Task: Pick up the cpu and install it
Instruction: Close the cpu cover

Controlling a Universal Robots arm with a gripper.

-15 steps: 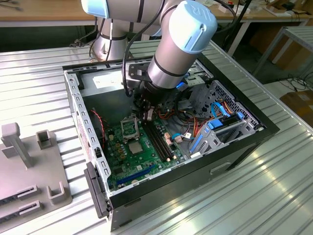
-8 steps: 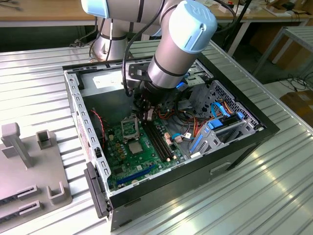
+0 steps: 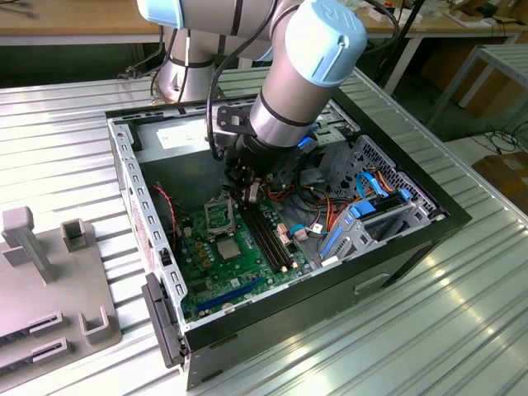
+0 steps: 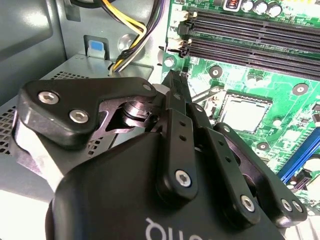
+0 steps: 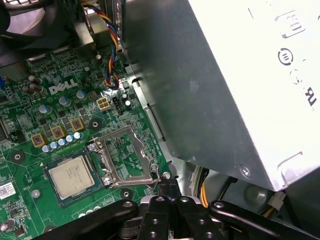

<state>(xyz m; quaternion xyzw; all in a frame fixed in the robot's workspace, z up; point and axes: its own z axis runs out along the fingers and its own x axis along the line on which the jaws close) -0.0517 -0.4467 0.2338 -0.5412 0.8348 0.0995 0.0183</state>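
- grey fixture block (image 3: 33,272) on the tabletop (image 3: 66,140) at exterior view's left; apart from PC case (image 3: 396,247)
- cpu (image 5: 72,176) lies flat in its socket on green board (image 5: 30,120); hinged metal frame (image 5: 125,157) beside it flipped open
- my claw (image 5: 169,189) clenched, fingertips pinched together w/ nothing between; tip next to frame's edge, near PSU box (image 5: 235,85)

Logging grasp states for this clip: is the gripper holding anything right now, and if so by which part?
Nothing is held. The gripper has its fingertips together with nothing between them, beside the open socket frame; the cpu sits in its socket on the green board.
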